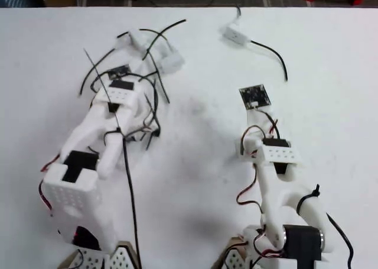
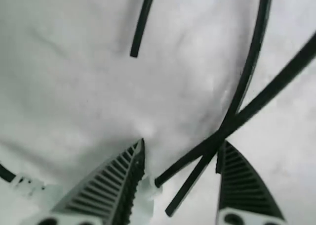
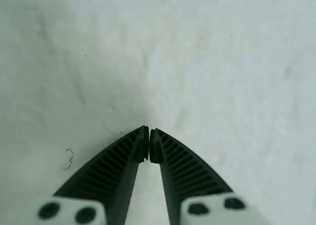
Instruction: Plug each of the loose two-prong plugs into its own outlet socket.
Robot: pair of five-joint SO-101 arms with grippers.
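Note:
Several white plug and socket pieces lie in a tangle of black cables (image 1: 150,74) at the back left of the table; two of them are a piece (image 1: 127,39) and a piece (image 1: 172,61). The left arm (image 1: 109,112) stretches into this tangle. My left gripper (image 2: 180,153) is open low over the table, with two black cables (image 2: 232,121) crossing between its fingers and a small white piece (image 2: 148,191) beside one finger. Another white plug (image 1: 235,35) with a black cable lies at the back right. My right gripper (image 3: 149,145) is shut on nothing above bare table.
The table (image 1: 195,162) is white, and its far edge runs along the back. The right arm (image 1: 269,156) stands at the front right, short of the back-right plug. A thin black cable (image 1: 129,186) runs from the left arm toward the front edge.

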